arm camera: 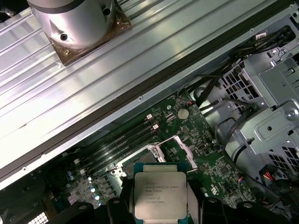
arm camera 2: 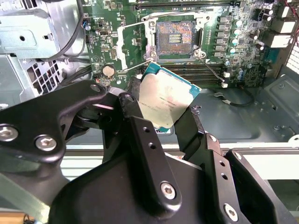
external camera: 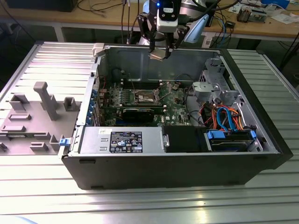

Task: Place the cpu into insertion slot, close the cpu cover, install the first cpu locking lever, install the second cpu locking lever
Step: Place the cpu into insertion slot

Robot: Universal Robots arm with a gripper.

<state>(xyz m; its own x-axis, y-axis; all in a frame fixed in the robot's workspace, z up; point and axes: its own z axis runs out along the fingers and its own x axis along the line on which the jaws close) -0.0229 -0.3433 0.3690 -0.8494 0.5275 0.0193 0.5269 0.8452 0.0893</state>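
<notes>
We see the pincer (arm camera 2: 162,116) clamped on the cpu (arm camera 2: 166,98) by two opposite edges, holding it tilted in the air above the open computer case (external camera: 163,168). Below, the insertion slot (arm camera 2: 175,39) on the green motherboard (arm camera 2: 100,51) lies uncovered, the cpu cover (arm camera 2: 124,46) swung open beside it.

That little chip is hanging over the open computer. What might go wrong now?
The gripper pinches the cpu only by its edges, well above the motherboard; a slip might drop it onto the parts below. In the second wrist view the chip looks turned and tilted relative to the insertion slot, so it may land crooked and damage the exposed pin grid.
</notes>
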